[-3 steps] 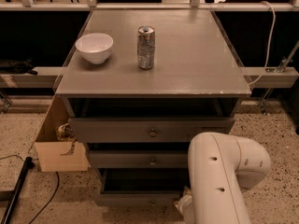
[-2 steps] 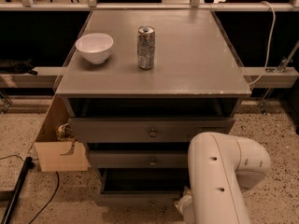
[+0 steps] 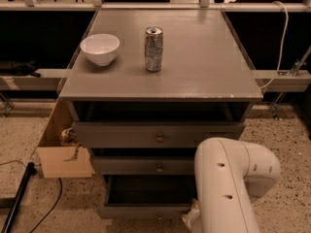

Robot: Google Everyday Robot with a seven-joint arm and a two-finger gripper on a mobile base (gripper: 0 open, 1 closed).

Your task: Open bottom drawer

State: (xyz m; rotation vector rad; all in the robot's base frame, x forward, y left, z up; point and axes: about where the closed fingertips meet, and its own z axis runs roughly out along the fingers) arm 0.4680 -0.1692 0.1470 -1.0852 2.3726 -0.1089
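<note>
Bottom drawer (image 3: 141,211) of the grey cabinet sits at the frame's lower edge, partly pulled out, its dark inside showing beneath the middle drawer (image 3: 146,166). My gripper (image 3: 190,218) is by the drawer front's right end, nearly all hidden under my white arm (image 3: 228,188); whether it grips anything I cannot tell. Pulling off-centre could jam the drawer or jolt the can (image 3: 153,48) beside the bowl (image 3: 100,48) on top.

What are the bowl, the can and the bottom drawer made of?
The bowl: probably glazed ceramic, glossy white. The can: metal, shiny silver sides. The bottom drawer: likely grey-painted wood, matte. The gripper is low at its front, mostly behind the arm.
</note>
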